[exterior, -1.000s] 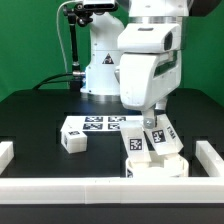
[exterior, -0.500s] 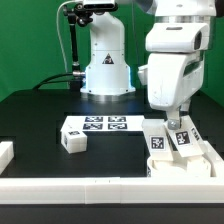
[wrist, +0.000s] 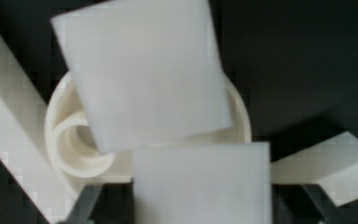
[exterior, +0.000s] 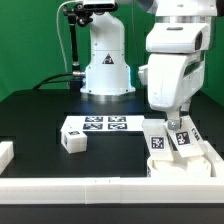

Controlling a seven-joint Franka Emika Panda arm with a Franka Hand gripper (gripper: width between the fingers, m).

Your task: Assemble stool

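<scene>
Compared with one second ago, the arm [exterior: 170, 60] has travelled toward the exterior view's right, and the white parts under it have gone along with it. In the last half second nothing more has moved, so this shift seems to be finished. The seat [exterior: 182, 166] now lies low on the table [exterior: 40, 115] at the exterior view's right, close into the corner that the border rails [exterior: 90, 188] make there. It probably touches them, though the contact itself is not clear. This would mean that the seat is braced against the rails, a good position for fastening legs into it without the seat sliding away. The fingers [exterior: 170, 121] are not spread wide: in the wrist view a white block, the held leg [wrist: 201, 185], sits between them, so they appear to pinch it. Beside it a second leg [wrist: 140, 70] stands over the round rim of the seat; whether it is already fixed cannot be told. The parts are plain white plastic carrying black-and-white square tags. One loose leg [exterior: 72, 142] waits well apart, at the exterior view's left, just beside the marker board [exterior: 95, 125].
</scene>
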